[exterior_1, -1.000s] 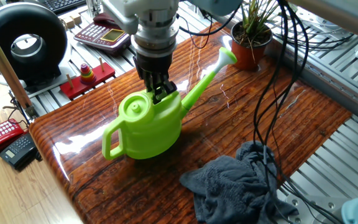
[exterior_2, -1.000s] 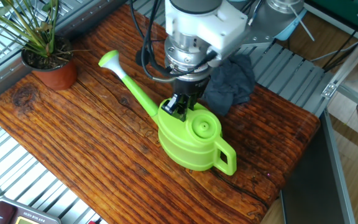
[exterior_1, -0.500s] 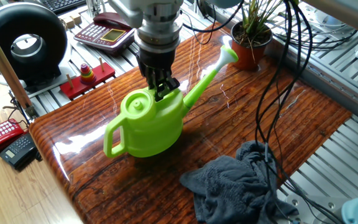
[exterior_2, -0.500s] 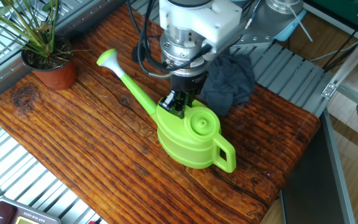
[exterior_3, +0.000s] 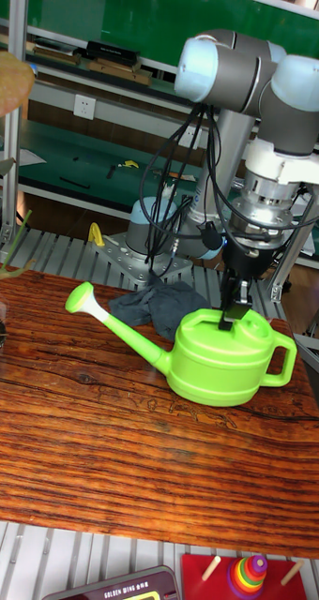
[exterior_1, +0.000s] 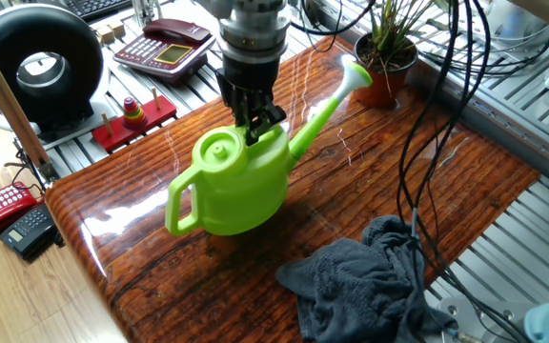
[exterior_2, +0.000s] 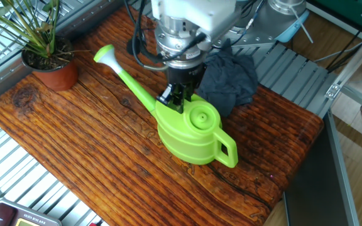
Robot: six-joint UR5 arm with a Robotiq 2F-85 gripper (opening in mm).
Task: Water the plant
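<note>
A bright green watering can [exterior_1: 236, 181] is held above the wooden table [exterior_1: 465, 162], its spout [exterior_1: 355, 76] pointing toward the plant [exterior_1: 386, 52], which has thin green leaves in a terracotta pot at the far corner. My gripper [exterior_1: 255, 129] comes straight down and is shut on the can's top rim beside the round lid. In the other fixed view the can [exterior_2: 190, 135] hangs over mid-table under the gripper [exterior_2: 176, 99], and the plant [exterior_2: 46, 47] stands at the left, a short gap from the spout head [exterior_2: 104, 56]. The tall view shows the can [exterior_3: 220, 361] hanging from the gripper [exterior_3: 230, 319].
A crumpled dark grey cloth [exterior_1: 370, 286] lies on the table's near right part, behind the can in the other fixed view [exterior_2: 231, 78]. Black cables [exterior_1: 437, 114] hang across the right side. Off the table are a red ring toy [exterior_1: 133, 114], a desk phone [exterior_1: 165, 52] and a round black device [exterior_1: 41, 71].
The gripper has carried the can toward the plant and slightly upward. The spout head now sits closer to the pot.
</note>
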